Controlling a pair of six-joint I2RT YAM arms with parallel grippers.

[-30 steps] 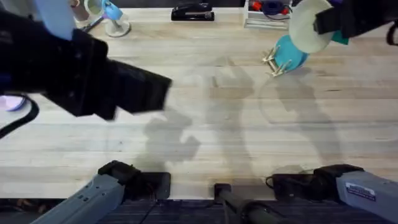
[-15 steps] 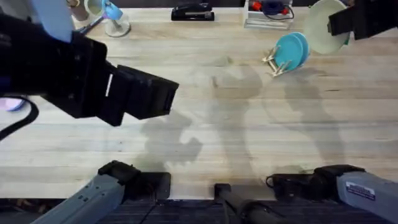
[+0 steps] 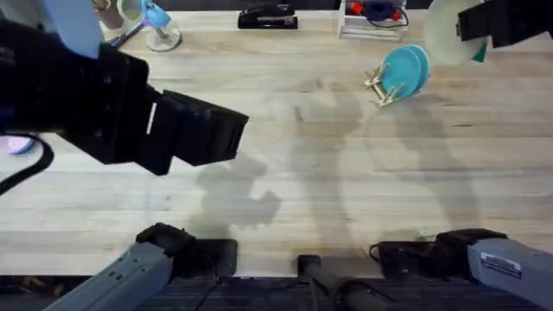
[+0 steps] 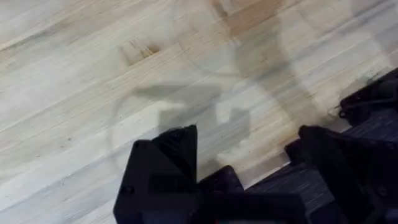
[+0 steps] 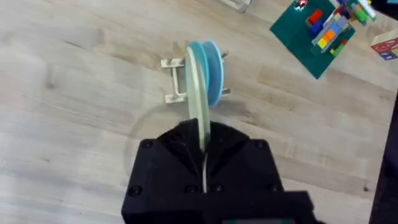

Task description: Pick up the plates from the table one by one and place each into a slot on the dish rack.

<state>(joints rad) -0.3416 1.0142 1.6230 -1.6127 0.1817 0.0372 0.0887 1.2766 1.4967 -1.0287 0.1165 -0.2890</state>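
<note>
The plank table (image 3: pixel 346 173) lies bare mid-frame. At upper right the rack (image 3: pixel 380 86) already holds two teal plates (image 3: pixel 404 71) — both slotted. The right gripper (image 5: pixel 202 146) clamps the cream plate (image 3: pixel 445 34) edge-on above it, unplaced. The left gripper (image 4: pixel 242 155) hangs parted, empty.

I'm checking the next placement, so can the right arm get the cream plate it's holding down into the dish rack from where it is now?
Probably yes. The right gripper holds the cream plate edge-on above the dish rack, with nothing between them. Two teal plates already stand in slots, so it must aim beside them.
</note>
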